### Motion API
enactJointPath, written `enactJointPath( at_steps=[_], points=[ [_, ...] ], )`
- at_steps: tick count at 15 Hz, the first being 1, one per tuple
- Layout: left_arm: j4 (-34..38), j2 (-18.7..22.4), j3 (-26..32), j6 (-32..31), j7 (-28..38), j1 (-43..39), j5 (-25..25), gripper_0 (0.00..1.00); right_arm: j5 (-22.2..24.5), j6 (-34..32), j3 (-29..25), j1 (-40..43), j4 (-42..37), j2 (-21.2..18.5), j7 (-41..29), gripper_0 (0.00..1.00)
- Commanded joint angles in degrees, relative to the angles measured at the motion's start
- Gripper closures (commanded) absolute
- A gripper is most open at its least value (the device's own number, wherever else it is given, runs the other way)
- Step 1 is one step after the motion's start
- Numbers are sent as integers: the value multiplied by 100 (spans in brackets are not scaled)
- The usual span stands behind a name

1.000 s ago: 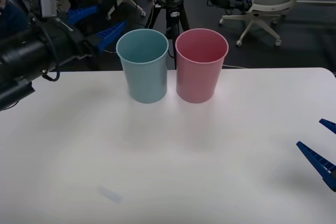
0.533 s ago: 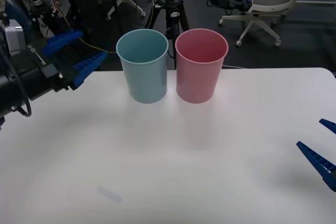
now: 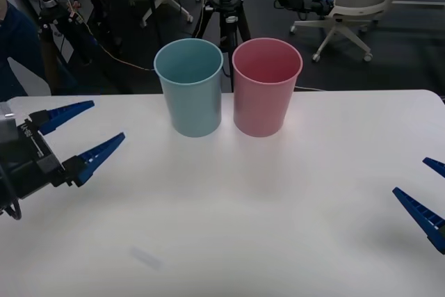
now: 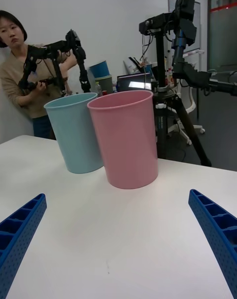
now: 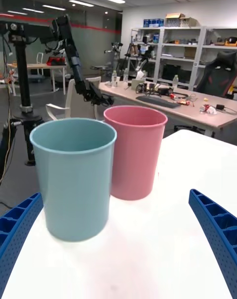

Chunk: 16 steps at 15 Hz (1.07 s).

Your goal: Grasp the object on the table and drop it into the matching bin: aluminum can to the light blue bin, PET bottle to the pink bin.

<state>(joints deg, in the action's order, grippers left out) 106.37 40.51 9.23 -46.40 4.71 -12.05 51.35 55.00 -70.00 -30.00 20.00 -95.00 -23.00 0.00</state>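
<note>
Left gripper [image 3: 85,134] spread wide and empty above the table's [image 3: 278,227] left edge, fingers aimed toward the light blue bin [image 3: 190,88]. Right gripper [image 3: 425,191] likewise wide and empty at the table's right edge, well apart from the pink bin [image 3: 266,87]. Bins upright, side by side and almost touching at the far edge, blue on the robot's left. No can on the white top in the front view or either wrist view; likely already inside the blue bin, whose interior cannot be checked from these angles. Main risks from here, as a judgement: a low sweep of the left arm toward the bins clipping the blue one and tipping it into its pink neighbour; or, if the can lies somewhere unseen, a closing grasp on empty air.
</note>
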Motion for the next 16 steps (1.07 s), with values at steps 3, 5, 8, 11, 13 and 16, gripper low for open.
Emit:
enactJointPath(
  at_steps=[3,5,8,11,13,16],
  points=[
    [-3,-843,1072,-1020,285,-465,1018,0,0,0,0,0,0,0,0,0],
    [-3,-1230,1467,-1459,373,-640,1299,0,0,0,0,0,0,0,0,0],
    [-11,-1704,2039,-2189,408,-887,1536,0,0,0,0,0,0,0,0,0],
    [-11,-1731,2258,-2497,364,-1133,1431,0,0,0,0,0,0,0,0,0],
    [-11,-1731,2293,-2567,346,-1133,1422,0,0,0,0,0,0,0,0,0],
    [-38,-1731,2293,-2567,346,-1133,1413,0,0,0,0,0,0,0,0,0]
  ],
)
